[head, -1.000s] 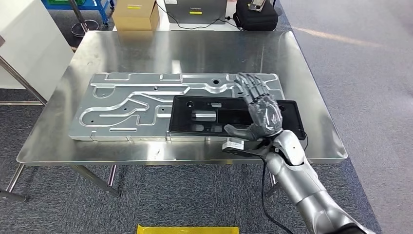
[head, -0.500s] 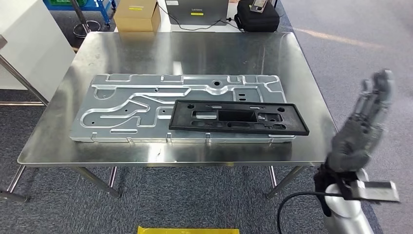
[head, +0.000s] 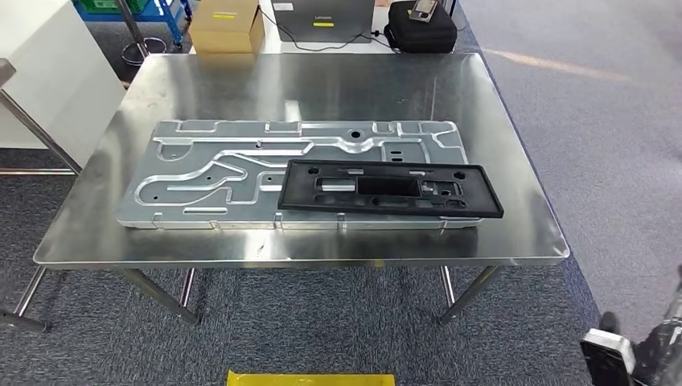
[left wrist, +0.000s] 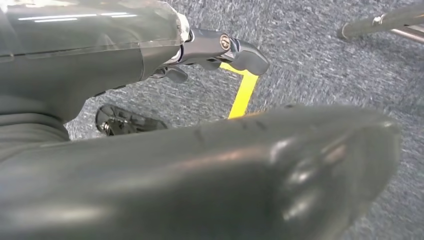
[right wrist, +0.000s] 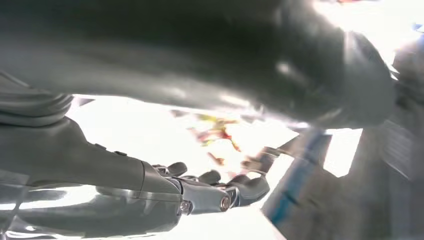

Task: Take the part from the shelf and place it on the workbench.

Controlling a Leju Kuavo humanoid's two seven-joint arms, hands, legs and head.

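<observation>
A flat black plastic rectangular frame part with cut-out windows lies in the middle of the head view, resting on the right half of a large silver machined metal plate with routed grooves, which itself sits on the polished steel tabletop. The black part's right end overhangs the plate slightly and lies near the tabletop's right edge. By how it lies, the placing step looks done. The part looks light and stiff, thin in section, with a smooth moulded surface that could slip; its openings leave narrow bars that may flex or crack under a hard squeeze, so I judge the long outer rim, near the middle of a long side, to be the safest place to take hold. In the left wrist view the left robot hand hangs over grey carpet crossed by a strip of yellow tape, its fingers gently curled and apart with nothing in them. In the right wrist view the right robot hand shows against a washed-out, blurred background, fingers likewise loosely curled and holding nothing. As for containers, a tan cardboard box stands closed at the upper left of the head view and a black zipped case at the upper middle; what either holds cannot be told.
</observation>
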